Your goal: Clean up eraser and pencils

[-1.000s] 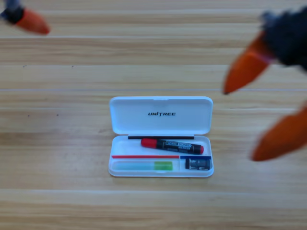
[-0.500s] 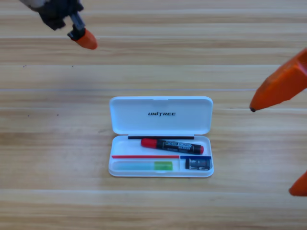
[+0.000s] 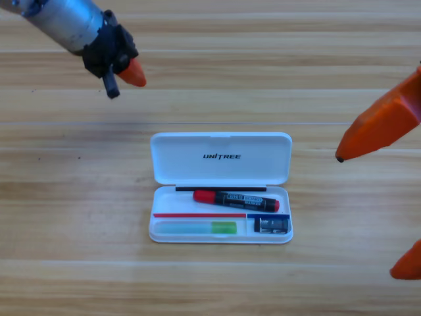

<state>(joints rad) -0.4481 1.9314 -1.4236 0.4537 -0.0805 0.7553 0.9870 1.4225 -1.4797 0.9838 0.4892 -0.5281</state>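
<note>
The open case (image 3: 221, 191) is placed mid-surface (image 3: 79, 197). Inside, the marker (image 3: 235, 200) is laid behind the pale pen (image 3: 195, 228). The eraser (image 3: 272, 226) is set right of that pen.

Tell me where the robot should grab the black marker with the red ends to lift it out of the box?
Probably by its black middle, coming straight down from above. The black marker lies flat and nearly level in the upper slot of the open white case, so a pincer would best straddle its thin sides, one jaw toward the lid and one toward the front. The left pincer is nearer.
</note>
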